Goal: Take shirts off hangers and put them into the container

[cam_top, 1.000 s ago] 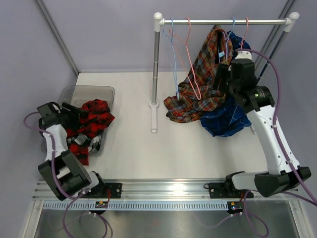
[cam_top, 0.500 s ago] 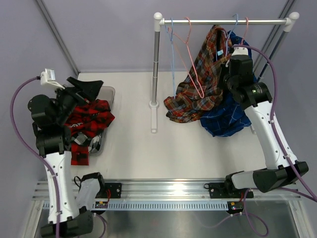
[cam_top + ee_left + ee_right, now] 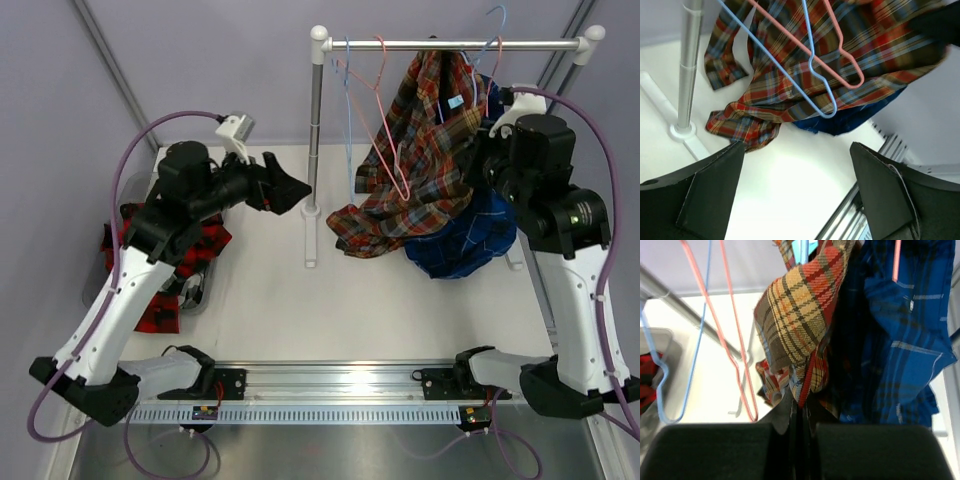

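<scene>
Right pincer point(image 3: 800, 416) pinches tartan shirt point(image 3: 420, 150); left pincer point(image 3: 796, 150) gapes empty, hangers point(image 3: 808, 45) and post point(image 3: 315, 130) between.

Four shirts point(image 3: 420, 150), four hangers point(image 3: 821, 87), one container point(image 3: 652, 340)

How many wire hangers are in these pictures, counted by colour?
Light blue hangers: 2, one bare, the other by the tartan shirt.
Pink hangers: 2, one bare, the other by the blue shirt.
Total: 4.
</scene>
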`<state>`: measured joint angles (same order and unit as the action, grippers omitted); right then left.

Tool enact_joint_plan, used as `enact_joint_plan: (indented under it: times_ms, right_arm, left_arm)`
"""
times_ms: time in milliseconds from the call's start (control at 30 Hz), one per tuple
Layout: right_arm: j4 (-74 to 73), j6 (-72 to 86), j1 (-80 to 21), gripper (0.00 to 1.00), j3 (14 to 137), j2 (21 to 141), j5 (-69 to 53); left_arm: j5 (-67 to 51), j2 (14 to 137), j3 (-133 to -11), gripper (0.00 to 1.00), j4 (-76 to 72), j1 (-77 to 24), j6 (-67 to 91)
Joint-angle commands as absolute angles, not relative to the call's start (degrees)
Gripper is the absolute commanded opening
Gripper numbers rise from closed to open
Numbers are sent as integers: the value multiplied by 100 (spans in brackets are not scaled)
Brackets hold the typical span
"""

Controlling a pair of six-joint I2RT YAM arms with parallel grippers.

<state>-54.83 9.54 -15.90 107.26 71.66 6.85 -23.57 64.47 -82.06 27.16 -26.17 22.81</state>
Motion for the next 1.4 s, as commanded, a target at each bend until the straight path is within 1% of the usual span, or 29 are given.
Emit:
enact_joint_plan:
  times_ms: [0, 67, 100, 200, 367, 500, 533, 633, 767, 1067, 1367]
  right_arm:
    - [-5466, 1334, -1573, 0, 10278, 6533, 203]
    - [-5545, 1415, -1617, 0, 9854, 6233, 97]
    - [-5607, 1467, -1643, 0, 9478, 5927, 105]
    - [-5862, 1468, -1687, 0, 9028, 5443, 44]
    - [-6442, 1441, -1705, 0, 8833, 4800, -456]
    - [-6811, 1354, -1705, 0, 8824, 4580, -1176]
    - [-6838, 1336, -1705, 0, 8824, 4518, -1239]
    - [-6987, 1336, -1705, 0, 8868, 4438, -1660]
    - [-7075, 1319, -1705, 0, 8816, 4333, -1802]
    - [-6961, 1274, -1714, 0, 8254, 4192, -1916]
    - [-6908, 1354, -1705, 0, 8375, 4131, -2487]
  left_arm:
    - [-1469, 6661, -9121, 91, 3023, -3380, 1785]
    - [-1075, 7047, -9725, 91, 3190, -3769, 1584]
    - [-959, 7188, -9938, 91, 3234, -4127, 1521]
    - [-659, 7777, -10649, 91, 3305, -4647, 1319]
    - [-650, 8795, -11434, 91, 3200, -5088, 1274]
    - [-809, 9543, -12048, 90, 3120, -5430, 1257]
    - [-809, 9675, -12346, 90, 3111, -5527, 1170]
    - [-686, 10080, -12690, 91, 2954, -5888, 802]
    - [-422, 10169, -12631, 91, 2655, -6222, 405]
    - [-316, 9949, -12384, 91, 2400, -6293, 457]
    - [-308, 10371, -12832, 93, 2487, -6293, 457]
